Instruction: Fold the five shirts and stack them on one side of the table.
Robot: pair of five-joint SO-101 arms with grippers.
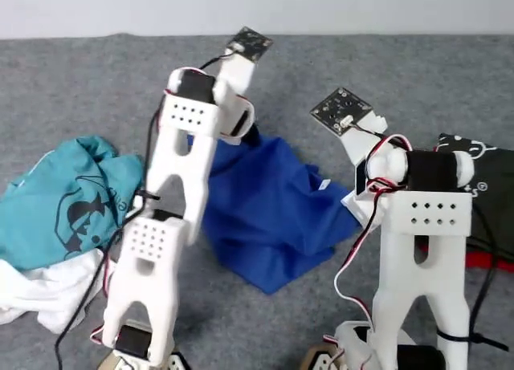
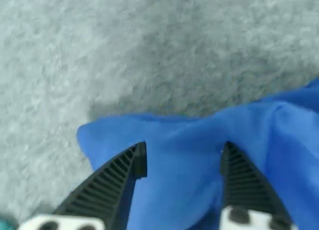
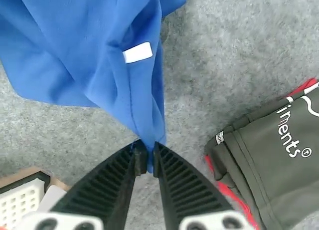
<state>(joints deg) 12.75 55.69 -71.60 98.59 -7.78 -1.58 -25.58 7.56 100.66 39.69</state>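
Note:
A crumpled blue shirt (image 1: 269, 213) lies in the middle of the grey table. My left gripper (image 2: 184, 152) is open over the shirt's far left corner (image 2: 114, 135), one finger on each side of a fold of blue cloth. My right gripper (image 3: 145, 152) is shut on the blue shirt's right edge (image 3: 149, 115), just below the white label (image 3: 137, 53). A teal shirt (image 1: 64, 201) with a dark print lies bunched at the left, with a white shirt (image 1: 40, 294) in front of it. At the right sits a dark shirt (image 1: 490, 197) with white lettering, on top of a red one (image 1: 482, 262).
Bare grey felt (image 1: 385, 65) stretches along the far side of the table. The dark shirt (image 3: 269, 155) lies close beside my right gripper. The two arm bases (image 1: 140, 338) stand at the near edge.

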